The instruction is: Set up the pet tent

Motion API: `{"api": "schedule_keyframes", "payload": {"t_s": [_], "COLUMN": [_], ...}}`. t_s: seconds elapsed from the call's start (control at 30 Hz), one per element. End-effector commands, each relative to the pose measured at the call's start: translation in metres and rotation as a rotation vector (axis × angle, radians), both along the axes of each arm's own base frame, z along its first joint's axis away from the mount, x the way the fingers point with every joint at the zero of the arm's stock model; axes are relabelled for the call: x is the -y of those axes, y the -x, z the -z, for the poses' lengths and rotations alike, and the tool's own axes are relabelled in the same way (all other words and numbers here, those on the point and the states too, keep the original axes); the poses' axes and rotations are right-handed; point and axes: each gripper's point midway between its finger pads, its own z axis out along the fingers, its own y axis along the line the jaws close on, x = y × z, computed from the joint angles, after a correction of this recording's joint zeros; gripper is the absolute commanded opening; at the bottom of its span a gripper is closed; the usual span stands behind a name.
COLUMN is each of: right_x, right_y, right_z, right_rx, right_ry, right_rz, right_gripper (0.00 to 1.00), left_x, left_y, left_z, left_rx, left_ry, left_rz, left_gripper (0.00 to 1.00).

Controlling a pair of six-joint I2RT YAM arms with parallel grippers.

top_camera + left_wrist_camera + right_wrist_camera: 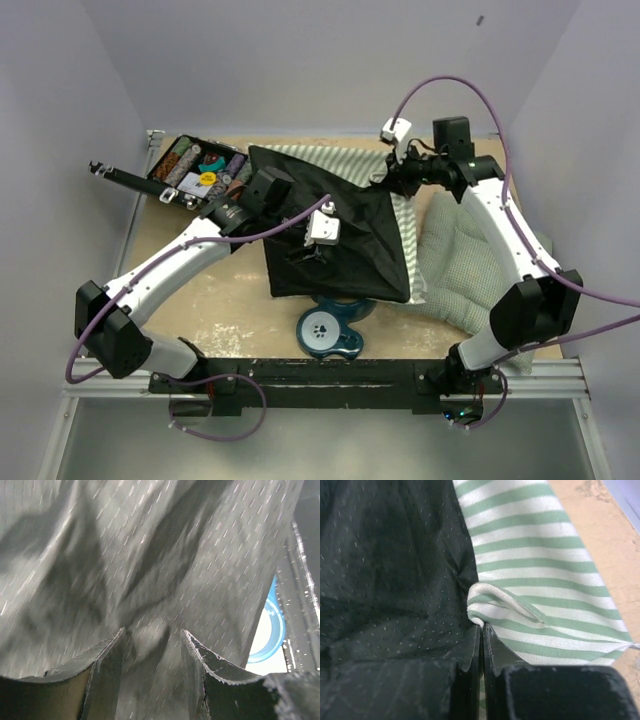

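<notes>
Your right gripper [481, 626] is clenched on a corner of the pet tent [372, 252] near the desk's far edge; your left gripper [153, 631] stands parted against its black floor.

My left arm [170, 262] and right arm [508, 232] are built alike: slim white shells on the long links, blocky black housings at every joint; a purple cable [452, 82] trails off each arm in wide loose loops; a small white camera block [324, 228] sits at each wrist; both bases are bolted to a black bar [320, 378], backed by a silver aluminium rail [560, 380]; the fingers of my left gripper [153, 630] are matte black, their edges worn ragged and flecked with grey; those of my right gripper [482, 626] are the same black, dusty and scuffed, with straight flat inner faces.
</notes>
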Motion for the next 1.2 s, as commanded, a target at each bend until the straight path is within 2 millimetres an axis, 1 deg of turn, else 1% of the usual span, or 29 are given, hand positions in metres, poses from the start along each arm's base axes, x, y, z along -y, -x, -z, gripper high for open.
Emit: {"api": "schedule_keyframes", "payload": {"t_s": [0.0, 0.07, 0.13, 0.23, 0.3, 0.33, 0.37, 0.43, 0.5, 0.53, 0.57, 0.6, 0.67, 0.77, 0.83, 0.93, 1.0, 1.03, 1.07, 1.1, 1.13, 1.17], "right_x": [0.022, 0.023, 0.02, 0.009, 0.007, 0.009, 0.009, 0.012, 0.014, 0.014, 0.013, 0.012, 0.011, 0.005, 0.001, -0.003, -0.004, -0.004, -0.005, -0.005, -0.006, -0.007], "right_y": [-0.003, 0.01, 0.025, 0.051, 0.059, 0.061, 0.061, 0.065, 0.07, 0.072, 0.074, 0.077, 0.081, 0.092, 0.098, 0.107, 0.113, 0.117, 0.12, 0.122, 0.123, 0.127], "right_z": [-0.091, -0.123, -0.15, -0.178, -0.174, -0.176, -0.18, -0.192, -0.195, -0.197, -0.198, -0.199, -0.201, -0.208, -0.212, -0.214, -0.213, -0.213, -0.212, -0.212, -0.211, -0.211], "right_rx": [0.181, 0.244, 0.274, 0.293, 0.203, 0.201, 0.211, 0.237, 0.251, 0.252, 0.252, 0.259, 0.267, 0.269, 0.275, 0.273, 0.27, 0.271, 0.267, 0.265, 0.264, 0.263], "right_ry": [-0.192, -0.282, -0.375, -0.519, -0.629, -0.662, -0.694, -0.768, -0.811, -0.832, -0.844, -0.854, -0.876, -0.919, -0.934, -0.943, -0.943, -0.946, -0.946, -0.945, -0.934, -0.919], "right_rz": [0.057, 0.037, 0.02, -0.01, 0.046, 0.072, 0.09, 0.126, 0.139, 0.141, 0.136, 0.126, 0.125, 0.085, 0.062, 0.042, 0.035, 0.032, 0.026, 0.026, 0.02, 0.002], "right_gripper": [0.0, 0.0, 0.0, 0.0, 0.0, 0.0, 0.0, 0.0, 0.0, 0.0, 0.0, 0.0, 0.0, 0.0, 0.0, 0.0, 0.0, 0.0, 0.0, 0.0, 0.01, 0.11], "left_x": [-0.012, -0.019, -0.028, -0.044, -0.053, -0.056, -0.055, -0.054, -0.045, -0.04, -0.033, -0.025, -0.005, 0.025, 0.039, 0.054, 0.061, 0.063, 0.065, 0.065, 0.066, 0.064], "left_y": [-0.025, -0.043, -0.064, -0.102, -0.123, -0.131, -0.134, -0.132, -0.126, -0.12, -0.112, -0.105, -0.09, -0.076, -0.075, -0.081, -0.085, -0.084, -0.082, -0.079, -0.074, -0.068], "left_z": [-0.014, -0.022, -0.03, -0.051, -0.069, -0.082, -0.095, -0.128, -0.164, -0.18, -0.193, -0.2, -0.206, -0.2, -0.202, -0.203, -0.197, -0.196, -0.194, -0.195, -0.196, -0.195], "left_rx": [0.082, 0.1, 0.123, 0.176, 0.217, 0.233, 0.229, 0.232, 0.206, 0.161, 0.119, 0.086, 0.053, 0.017, -0.02, -0.028, -0.024, -0.026, -0.033, -0.036, -0.03, -0.026], "left_ry": [0.024, 0.041, 0.052, 0.087, 0.114, 0.144, 0.184, 0.268, 0.38, 0.442, 0.501, 0.539, 0.571, 0.575, 0.601, 0.609, 0.597, 0.594, 0.591, 0.587, 0.581, 0.57], "left_rz": [-0.083, -0.135, -0.183, -0.282, -0.333, -0.352, -0.352, -0.343, -0.342, -0.337, -0.313, -0.288, -0.232, -0.177, -0.159, -0.151, -0.141, -0.13, -0.107, -0.083, -0.048, -0.003], "left_gripper": [0.51, 0.51, 0.52, 0.52, 0.52, 0.52, 0.52, 0.59, 0.68, 0.71, 0.74, 0.76, 0.77, 0.78, 0.77, 0.76, 0.67, 0.58, 0.47, 0.39, 0.28, 0.15]}}
